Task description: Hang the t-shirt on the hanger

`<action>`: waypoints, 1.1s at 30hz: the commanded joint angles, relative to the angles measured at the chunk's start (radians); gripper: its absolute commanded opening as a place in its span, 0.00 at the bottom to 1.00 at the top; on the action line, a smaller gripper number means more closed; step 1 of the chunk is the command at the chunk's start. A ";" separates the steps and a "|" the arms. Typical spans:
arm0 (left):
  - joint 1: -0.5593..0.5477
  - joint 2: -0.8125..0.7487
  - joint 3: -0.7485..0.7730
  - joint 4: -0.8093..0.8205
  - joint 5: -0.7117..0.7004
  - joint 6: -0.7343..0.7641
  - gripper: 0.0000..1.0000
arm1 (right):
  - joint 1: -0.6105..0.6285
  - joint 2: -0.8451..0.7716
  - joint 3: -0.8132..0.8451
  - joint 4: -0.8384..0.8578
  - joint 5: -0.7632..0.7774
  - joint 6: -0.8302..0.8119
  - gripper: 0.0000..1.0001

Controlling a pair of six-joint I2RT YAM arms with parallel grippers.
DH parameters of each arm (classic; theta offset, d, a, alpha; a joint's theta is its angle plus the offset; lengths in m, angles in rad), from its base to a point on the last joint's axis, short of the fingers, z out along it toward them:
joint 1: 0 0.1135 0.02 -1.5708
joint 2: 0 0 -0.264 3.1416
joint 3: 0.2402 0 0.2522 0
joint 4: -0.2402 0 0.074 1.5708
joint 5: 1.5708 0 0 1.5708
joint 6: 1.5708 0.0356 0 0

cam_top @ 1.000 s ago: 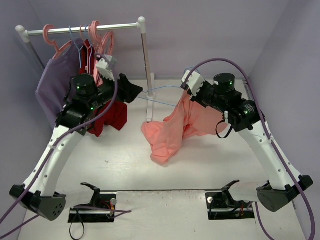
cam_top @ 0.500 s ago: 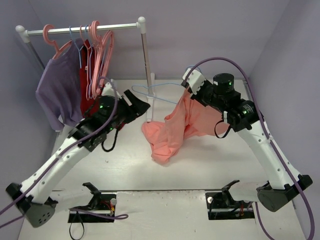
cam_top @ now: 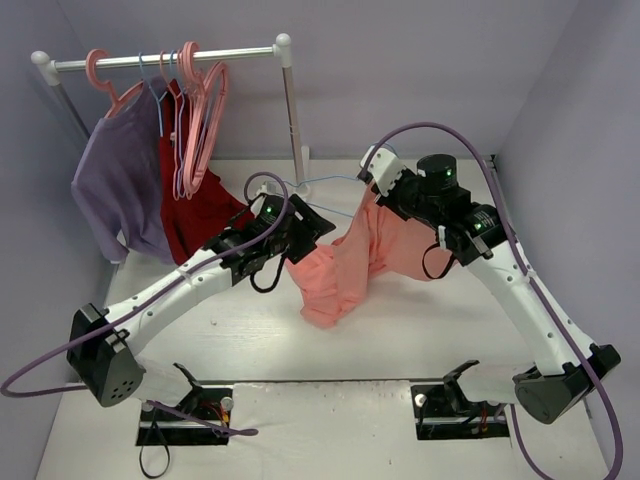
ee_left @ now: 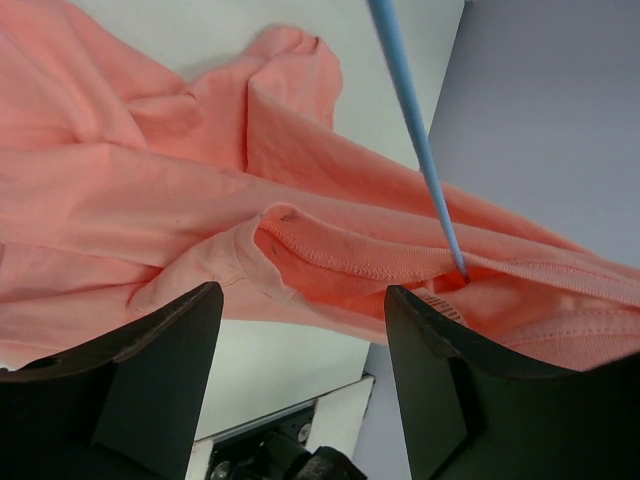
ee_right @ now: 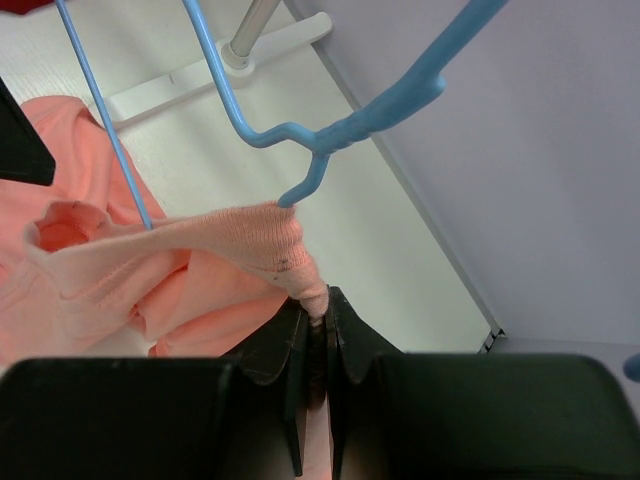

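Two tools meet over the bench point(cam_top: 220, 330). Leftmost, the left tool point(ee_left: 302, 292) is spread wide and empty, just beside the t-shirt point(cam_top: 350, 255) collar. One wire arm of the hanger point(ee_left: 412, 120) pokes into that neck opening; the rest looks left to thread. Rightmost, the right tool point(ee_right: 316, 305) pinches the collar and holds it up, lower cloth sagging onto the bench

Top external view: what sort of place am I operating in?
Probably a lab mock-up of a wardrobe corner: plain purple walls, a small clothes rail carrying pink hangers, and a white table.
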 commanded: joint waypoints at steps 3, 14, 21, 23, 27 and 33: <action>-0.020 0.038 0.028 0.101 0.020 -0.117 0.61 | 0.005 -0.033 -0.002 0.122 0.010 0.011 0.00; -0.058 0.074 -0.016 0.140 0.029 -0.178 0.60 | 0.005 -0.055 -0.028 0.135 0.020 0.008 0.00; -0.080 0.097 -0.024 0.154 0.029 -0.191 0.47 | 0.005 -0.074 -0.043 0.137 0.020 0.014 0.00; -0.080 0.102 -0.040 0.167 0.029 -0.198 0.40 | 0.005 -0.080 -0.045 0.138 0.017 0.019 0.00; -0.081 0.117 -0.057 0.183 0.029 -0.212 0.30 | 0.005 -0.089 -0.050 0.138 0.013 0.027 0.00; -0.078 0.112 -0.084 0.202 0.042 -0.216 0.13 | 0.005 -0.104 -0.058 0.138 0.007 0.044 0.00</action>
